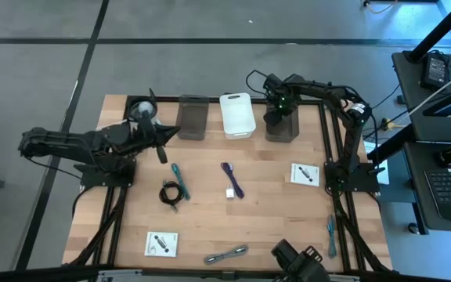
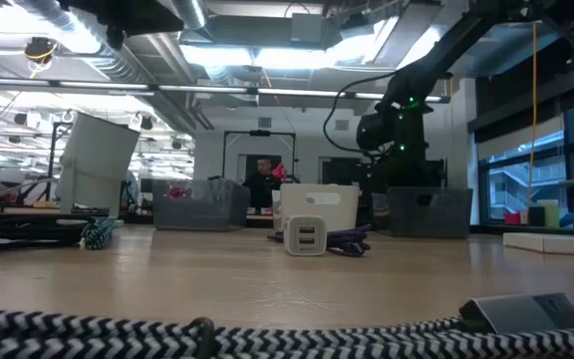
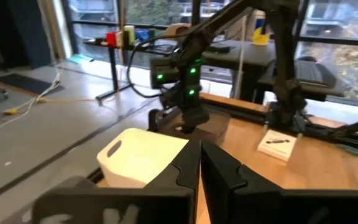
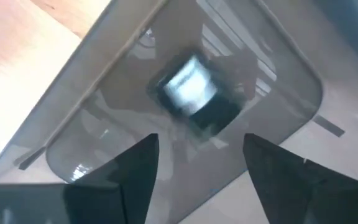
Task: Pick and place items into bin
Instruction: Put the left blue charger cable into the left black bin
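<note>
In the high view, a grey translucent plastic bin (image 1: 280,125) stands at upper centre-right; a blurred small black-and-white block (image 4: 194,93) shows inside it in the right wrist view. A coiled black cable (image 1: 172,192), teal tool (image 1: 175,171) and purple strap (image 1: 232,178) lie mid-frame; white printed cards (image 1: 163,244) sit lower left and centre-right.

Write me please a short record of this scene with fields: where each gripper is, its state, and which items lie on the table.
right gripper: open, above the dark bin at the table's far edge
inside that bin: a small dark-and-white object, blurred
left gripper: shut, empty, at the table's left side
other bins: grey bin, white bin
on the table: teal tool, coiled black cable, purple strap, white cube, two white cards
</note>
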You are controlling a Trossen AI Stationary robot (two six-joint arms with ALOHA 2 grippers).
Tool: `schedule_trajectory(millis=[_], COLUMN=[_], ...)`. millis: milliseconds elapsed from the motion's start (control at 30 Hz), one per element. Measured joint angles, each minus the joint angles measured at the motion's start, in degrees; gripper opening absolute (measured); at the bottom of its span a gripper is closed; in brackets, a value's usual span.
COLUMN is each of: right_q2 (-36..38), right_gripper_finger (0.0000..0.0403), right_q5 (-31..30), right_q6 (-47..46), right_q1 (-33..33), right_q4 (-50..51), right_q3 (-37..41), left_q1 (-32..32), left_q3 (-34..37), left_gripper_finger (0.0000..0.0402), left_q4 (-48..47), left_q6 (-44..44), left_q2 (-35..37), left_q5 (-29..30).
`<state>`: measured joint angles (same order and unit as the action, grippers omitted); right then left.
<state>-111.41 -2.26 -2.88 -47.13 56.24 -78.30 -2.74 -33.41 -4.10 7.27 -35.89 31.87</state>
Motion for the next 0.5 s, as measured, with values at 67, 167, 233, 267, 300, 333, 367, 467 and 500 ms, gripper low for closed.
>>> schedule_trajectory(millis=[67, 167, 233, 267, 300, 333, 367, 467, 500], right_q2=[0.4, 2.7, 5.3, 7.0, 8.9, 11.0, 13.2, 21.6, 25.0], right_gripper_finger=[0.0236, 0.0224, 0.0213, 0.0208, 0.0203, 0.0198, 0.0193, 0.0176, 0.0169], right_q5=[0.0, 0.0, 0.0, 0.0, 0.0, 0.0, 0.0, -0.2, -0.2], right_q6=[0.0, -1.2, -2.3, -2.9, -3.6, -4.4, -5.2, -8.5, -9.3], right_q1=[0.0, 0.0, 0.0, 0.0, 0.0, 0.1, 0.2, 1.5, 2.2], right_q4=[0.8, 2.6, 3.3, 3.7, 4.6, 5.2, 5.8, 7.5, 7.7], right_q3=[0.0, -0.3, -0.5, -0.5, -0.5, -0.5, -0.5, -0.5, -0.5], left_q1=[0.0, 0.0, 0.0, 0.0, 0.0, 0.0, 0.0, 0.0, 0.0], left_q3=[0.0, 0.0, 0.0, 0.0, 0.0, 0.0, 0.0, 0.0, 0.0], left_gripper_finger=[0.0018, 0.0034, 0.0048, 0.0056, 0.0066, 0.0075, 0.0085, 0.0109, 0.0115], left_q4=[0.0, 0.0, 0.0, -0.3, -0.5, -0.4, -0.5, -0.4, -0.4], left_q6=[1.3, 2.1, 2.1, 2.1, 2.1, 2.1, 2.0, 2.0, 2.0], left_q2=[-0.4, -0.8, -1.2, -1.4, -1.6, -1.9, -2.1, -2.9, -3.2], left_q5=[1.4, 3.2, 4.0, 4.5, 4.7, 4.8, 4.8, 4.8, 4.6])
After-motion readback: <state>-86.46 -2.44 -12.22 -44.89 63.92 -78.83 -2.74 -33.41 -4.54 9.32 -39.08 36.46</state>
